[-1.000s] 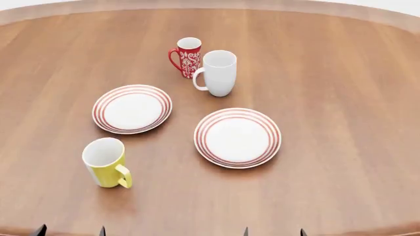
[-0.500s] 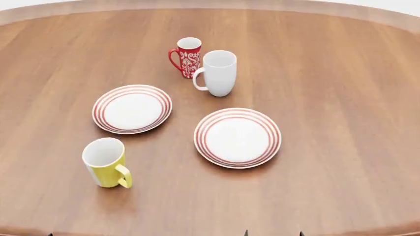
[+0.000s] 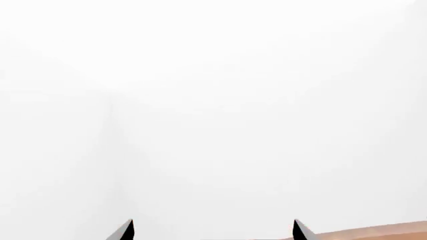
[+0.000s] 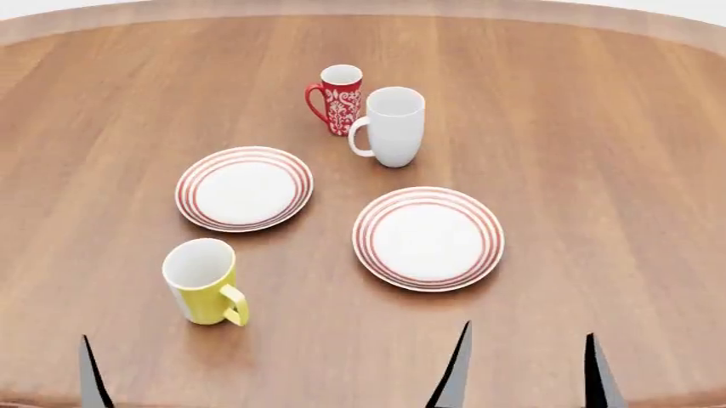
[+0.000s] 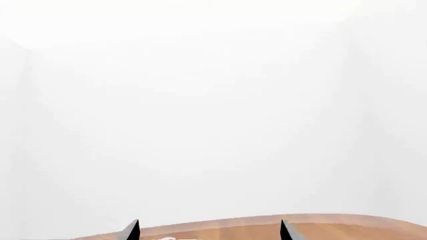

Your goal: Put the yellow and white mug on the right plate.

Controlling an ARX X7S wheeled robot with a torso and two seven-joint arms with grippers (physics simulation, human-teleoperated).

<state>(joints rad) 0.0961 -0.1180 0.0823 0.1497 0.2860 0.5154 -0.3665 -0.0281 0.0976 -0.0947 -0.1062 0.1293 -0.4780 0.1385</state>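
Note:
The yellow and white mug (image 4: pixel 204 282) stands upright at the near left of the table, its handle turned toward me and to the right. The right plate (image 4: pixel 428 239), white with red rings, lies bare near the middle. My right gripper (image 4: pixel 525 374) is open at the bottom edge of the head view, just in front of that plate, with nothing between its fingers. Only one finger (image 4: pixel 91 378) of my left arm shows there, left of the mug. In the left wrist view my left gripper (image 3: pixel 212 231) is open and empty, facing a white wall. The right gripper (image 5: pixel 208 231) looks over the table's far rim.
A second ringed plate (image 4: pixel 244 189) lies left of the middle. A slim red patterned mug (image 4: pixel 338 98) and a taller white mug (image 4: pixel 392 126) stand side by side behind the plates. The round wooden table (image 4: pixel 590 153) stretches bare to the right.
Both grippers' fingertips have risen into the bottom of the head view, the right pair farthest. Everything on the table now sits slightly further right in the head view.

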